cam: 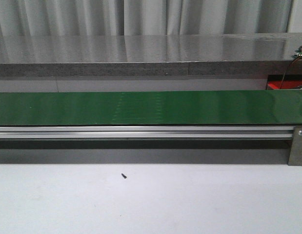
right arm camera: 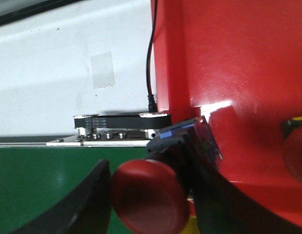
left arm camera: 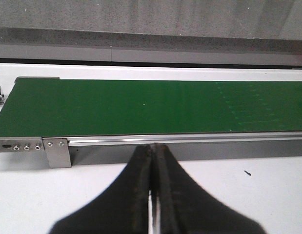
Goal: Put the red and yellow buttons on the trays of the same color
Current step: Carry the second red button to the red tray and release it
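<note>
Right wrist view: right gripper [right arm camera: 151, 195] clamped around red button [right arm camera: 150, 202] beside red tray [right arm camera: 238, 73]; left gripper [left arm camera: 154, 195] clenched.

Soft even light, mild glare

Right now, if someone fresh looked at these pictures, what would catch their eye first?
The red button gripped in the right tool, hanging at the edge of the red tray, stands out most. Next comes the long green conveyor belt running bare across the front view. The left tool rests shut and empty, in front of the belt.
</note>
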`<state>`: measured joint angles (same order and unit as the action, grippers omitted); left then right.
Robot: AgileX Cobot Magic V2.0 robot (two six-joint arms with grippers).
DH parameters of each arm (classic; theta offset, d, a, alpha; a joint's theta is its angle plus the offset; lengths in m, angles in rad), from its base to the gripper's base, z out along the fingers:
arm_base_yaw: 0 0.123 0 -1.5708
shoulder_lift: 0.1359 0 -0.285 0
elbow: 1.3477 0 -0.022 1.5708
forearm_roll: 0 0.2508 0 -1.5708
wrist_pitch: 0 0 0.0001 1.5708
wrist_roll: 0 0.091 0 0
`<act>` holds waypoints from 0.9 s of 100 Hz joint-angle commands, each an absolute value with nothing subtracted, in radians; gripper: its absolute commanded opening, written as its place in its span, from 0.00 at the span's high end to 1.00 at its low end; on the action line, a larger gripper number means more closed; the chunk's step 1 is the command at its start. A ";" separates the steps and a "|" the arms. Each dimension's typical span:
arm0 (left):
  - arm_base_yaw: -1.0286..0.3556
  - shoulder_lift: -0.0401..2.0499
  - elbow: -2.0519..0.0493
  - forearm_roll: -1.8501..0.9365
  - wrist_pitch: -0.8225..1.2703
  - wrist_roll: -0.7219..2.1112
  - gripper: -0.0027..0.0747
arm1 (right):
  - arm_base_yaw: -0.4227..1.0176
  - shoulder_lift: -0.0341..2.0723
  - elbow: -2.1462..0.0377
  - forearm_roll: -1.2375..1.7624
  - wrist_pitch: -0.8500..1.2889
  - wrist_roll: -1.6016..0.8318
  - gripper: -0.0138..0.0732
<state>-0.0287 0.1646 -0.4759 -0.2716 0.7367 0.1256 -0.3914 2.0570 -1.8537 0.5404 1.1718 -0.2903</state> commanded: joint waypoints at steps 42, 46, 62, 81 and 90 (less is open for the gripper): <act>-0.036 0.175 -0.499 -0.292 0.663 0.123 0.99 | -0.397 2.111 -1.883 0.598 1.103 -0.293 0.63; -0.036 0.175 -0.499 -0.292 0.663 0.123 0.99 | -0.397 2.115 -1.883 0.598 1.101 -0.293 0.63; -0.036 0.175 -0.499 -0.292 0.663 0.123 0.99 | -0.397 2.130 -1.883 0.598 1.103 -0.293 0.63; -0.036 0.175 -0.499 -0.292 0.663 0.123 0.99 | -0.397 2.143 -1.883 0.598 1.108 -0.293 0.63; -0.036 0.175 -0.499 -0.292 0.663 0.123 0.99 | -0.397 2.144 -1.883 0.598 1.108 -0.293 0.62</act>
